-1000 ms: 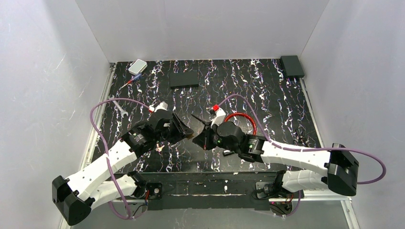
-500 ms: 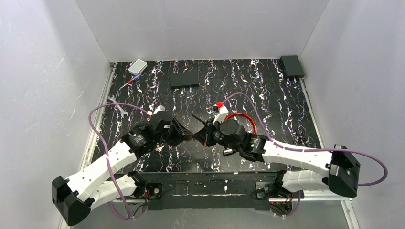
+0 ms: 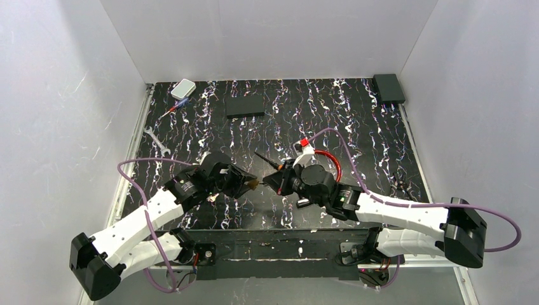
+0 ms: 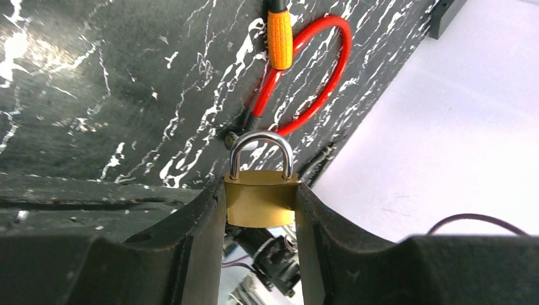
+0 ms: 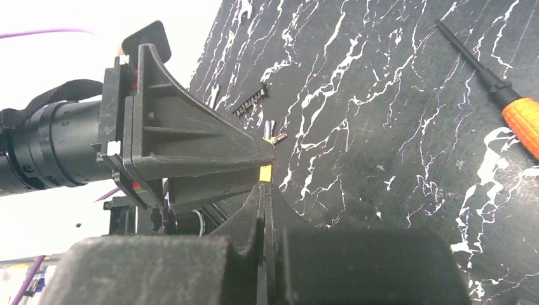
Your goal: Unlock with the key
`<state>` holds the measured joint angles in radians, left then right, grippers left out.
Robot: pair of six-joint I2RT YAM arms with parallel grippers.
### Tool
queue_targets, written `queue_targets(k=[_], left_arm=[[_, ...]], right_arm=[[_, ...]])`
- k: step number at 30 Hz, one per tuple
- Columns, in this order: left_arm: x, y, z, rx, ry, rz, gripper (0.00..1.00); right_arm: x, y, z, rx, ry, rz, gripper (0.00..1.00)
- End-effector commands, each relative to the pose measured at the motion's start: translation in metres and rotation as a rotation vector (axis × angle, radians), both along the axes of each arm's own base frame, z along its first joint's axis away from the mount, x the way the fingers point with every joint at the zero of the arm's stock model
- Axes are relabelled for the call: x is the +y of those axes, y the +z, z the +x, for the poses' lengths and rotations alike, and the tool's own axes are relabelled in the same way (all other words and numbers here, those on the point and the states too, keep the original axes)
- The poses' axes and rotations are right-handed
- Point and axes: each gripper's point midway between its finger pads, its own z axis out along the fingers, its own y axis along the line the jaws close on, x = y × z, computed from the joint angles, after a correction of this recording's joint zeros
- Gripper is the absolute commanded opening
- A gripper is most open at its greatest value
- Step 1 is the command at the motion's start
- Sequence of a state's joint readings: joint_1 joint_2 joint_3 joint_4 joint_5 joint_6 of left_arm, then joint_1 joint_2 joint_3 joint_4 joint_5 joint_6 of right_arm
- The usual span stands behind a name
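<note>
A small brass padlock (image 4: 260,197) with its silver shackle pointing away is clamped between the black fingers of my left gripper (image 4: 260,190), just above the table near its front middle (image 3: 252,183). My right gripper (image 5: 266,190) is shut, fingers pressed flat together, and its tips sit just off the padlock's yellow underside (image 5: 265,173). I cannot see anything between those fingers. A screwdriver (image 5: 522,119), orange-bodied with a thin black rod, lies loose on the table beyond both grippers (image 4: 279,39), across a red cable loop (image 4: 318,70). From above, the rod (image 3: 266,160) shows beside the right wrist.
A silver wrench (image 3: 156,141) lies at the left edge. A white box (image 3: 183,88) and a thin red-and-blue tool (image 3: 171,111) are at the back left, a flat black block (image 3: 245,106) at the back middle, a black box (image 3: 388,88) in the back right corner.
The left gripper has carried the padlock a little nearer and to the right. The right wrist has shifted right and turned, so its shut tips now sit just off the padlock.
</note>
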<state>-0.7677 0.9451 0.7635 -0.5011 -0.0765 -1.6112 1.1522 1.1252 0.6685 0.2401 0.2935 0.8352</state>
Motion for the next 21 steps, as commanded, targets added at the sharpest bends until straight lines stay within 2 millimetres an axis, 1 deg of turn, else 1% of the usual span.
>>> queue_targets(k=[1,5,9,11,13,21], left_arm=[[-0.009,0.004,0.002,0.05,0.075,-0.117,0.0],[-0.016,0.002,0.002,0.083,0.1,-0.191,0.0],[-0.019,0.001,0.005,0.102,0.132,-0.23,0.0],[-0.023,0.002,0.001,0.126,0.123,-0.256,0.0],[-0.025,0.005,0.004,0.124,0.138,-0.293,0.0],[-0.024,0.004,0.007,0.129,0.174,-0.323,0.0]], right_arm=[[-0.005,0.03,0.009,-0.052,-0.061,0.104,0.01],[-0.009,0.033,0.011,-0.063,-0.079,0.11,0.01],[-0.006,0.034,0.01,-0.065,-0.078,0.119,0.01],[-0.006,0.035,0.009,-0.068,-0.08,0.12,0.01],[-0.007,0.035,0.009,-0.068,-0.092,0.116,0.01],[-0.005,0.029,0.001,-0.095,-0.109,0.045,0.01]])
